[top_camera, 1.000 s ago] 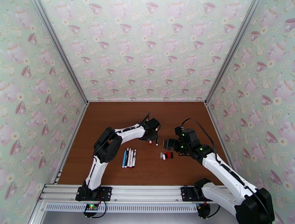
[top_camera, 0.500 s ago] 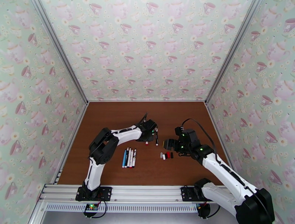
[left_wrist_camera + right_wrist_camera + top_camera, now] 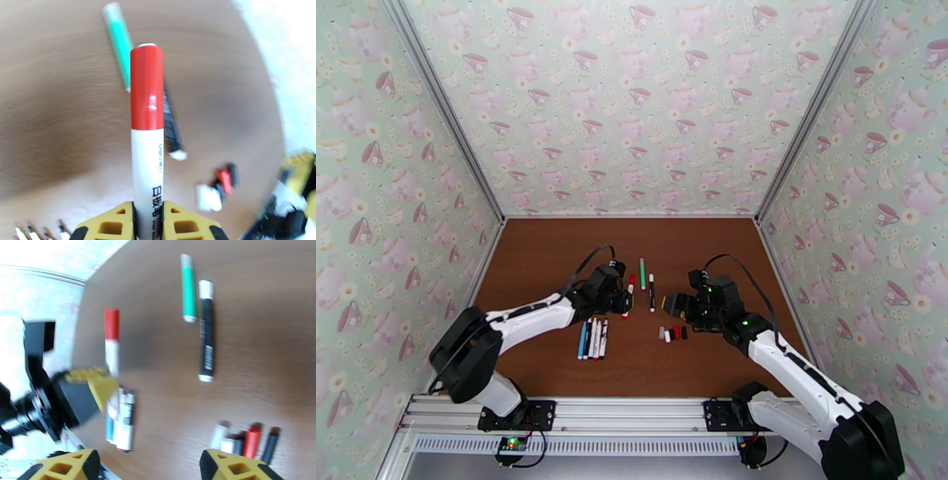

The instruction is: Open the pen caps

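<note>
Gripping a white pen [image 3: 147,165] low on its barrel, the left gripper [image 3: 148,215] has its yellow fingers closed tight on it, and the red cap [image 3: 147,87] sticks out at the free end, away from the wrist. Seen from above, the pen is held over the middle of the brown table [image 3: 553,253], its long axis running toward the back wall and tipped slightly right, cap end farthest. The right gripper [image 3: 675,304] hangs off to the right of it, fingers spread wide with nothing between them, near a little heap of loose caps [image 3: 673,332]. A green pen [image 3: 641,272] and a black pen [image 3: 651,292] lie between the two grippers. I'd say the right arm is the one to take the cap: reach left, close on it, then pull along that axis
</note>
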Robot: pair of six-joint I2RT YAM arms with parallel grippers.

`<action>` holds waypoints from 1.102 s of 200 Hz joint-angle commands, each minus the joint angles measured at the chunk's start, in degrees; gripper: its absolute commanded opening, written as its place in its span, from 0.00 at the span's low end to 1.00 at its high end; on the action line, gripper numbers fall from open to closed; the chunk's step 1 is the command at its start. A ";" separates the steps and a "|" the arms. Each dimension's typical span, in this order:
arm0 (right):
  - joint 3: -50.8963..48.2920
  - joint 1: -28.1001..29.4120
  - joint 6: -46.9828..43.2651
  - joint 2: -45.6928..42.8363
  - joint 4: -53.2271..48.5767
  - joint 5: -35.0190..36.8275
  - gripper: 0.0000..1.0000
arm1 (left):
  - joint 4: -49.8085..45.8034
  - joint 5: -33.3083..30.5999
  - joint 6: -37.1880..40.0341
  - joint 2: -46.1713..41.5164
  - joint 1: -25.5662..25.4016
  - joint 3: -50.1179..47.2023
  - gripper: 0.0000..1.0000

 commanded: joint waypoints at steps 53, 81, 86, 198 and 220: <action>3.43 1.08 6.37 4.16 11.27 -7.66 0.64 | 20.48 20.80 -1.98 -7.36 -0.42 -9.84 0.16; 4.49 1.60 6.46 5.39 12.23 -7.90 0.61 | 22.47 23.16 -3.45 -8.40 -0.93 -10.54 0.15; 4.75 1.76 6.47 5.63 12.32 -8.06 0.60 | 21.98 23.08 -3.28 -8.55 -1.11 -10.44 0.15; 11.35 5.94 3.24 9.42 5.15 -1.66 0.44 | 14.40 15.39 -0.48 -9.98 -4.58 -8.25 0.11; 12.46 6.64 1.97 10.71 3.58 0.10 0.42 | 13.19 15.61 0.22 -9.99 -5.29 -7.29 0.11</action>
